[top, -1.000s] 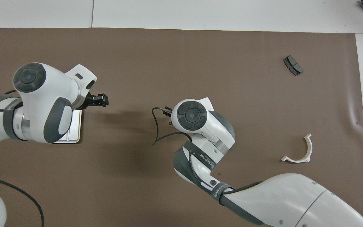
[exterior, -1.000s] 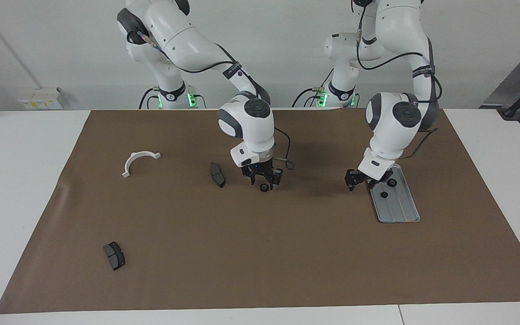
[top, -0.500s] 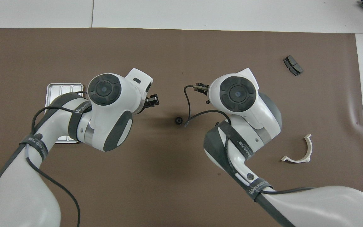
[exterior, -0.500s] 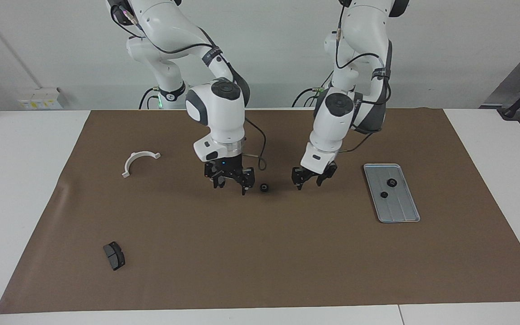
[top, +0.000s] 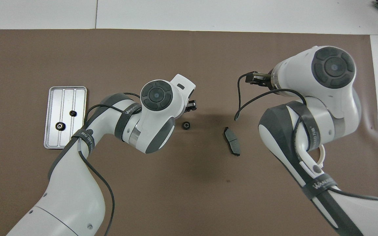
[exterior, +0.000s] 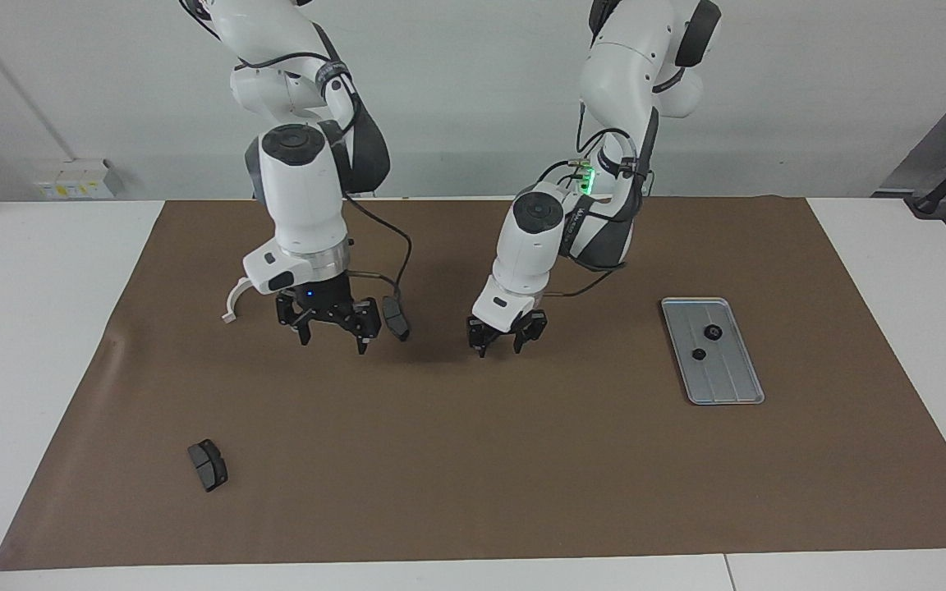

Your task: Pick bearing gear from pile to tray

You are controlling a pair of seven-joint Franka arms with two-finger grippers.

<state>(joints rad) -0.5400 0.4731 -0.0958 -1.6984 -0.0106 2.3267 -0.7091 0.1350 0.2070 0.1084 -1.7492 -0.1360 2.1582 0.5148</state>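
Observation:
One bearing gear, a small black ring (top: 186,125), lies loose on the brown mat near its middle. My left gripper (exterior: 499,349) hangs low right at it, fingers apart; in the facing view those fingers hide the ring, so I cannot tell whether they touch it. The silver tray (exterior: 727,386) (top: 77,98) lies toward the left arm's end and holds two black rings (exterior: 712,332) (exterior: 698,354). My right gripper (exterior: 332,343) is open and empty over the mat between a dark brake pad (exterior: 396,318) (top: 232,141) and the white bracket (exterior: 231,300).
A second brake pad (exterior: 208,465) lies far from the robots toward the right arm's end; the right arm covers it in the overhead view. The white bracket (top: 322,156) shows only partly under that arm. The brown mat (exterior: 473,476) covers most of the table.
The left gripper swung from beside the tray to the loose ring. The right gripper left that ring, moved toward the bracket and opened wider, uncovering the near brake pad.

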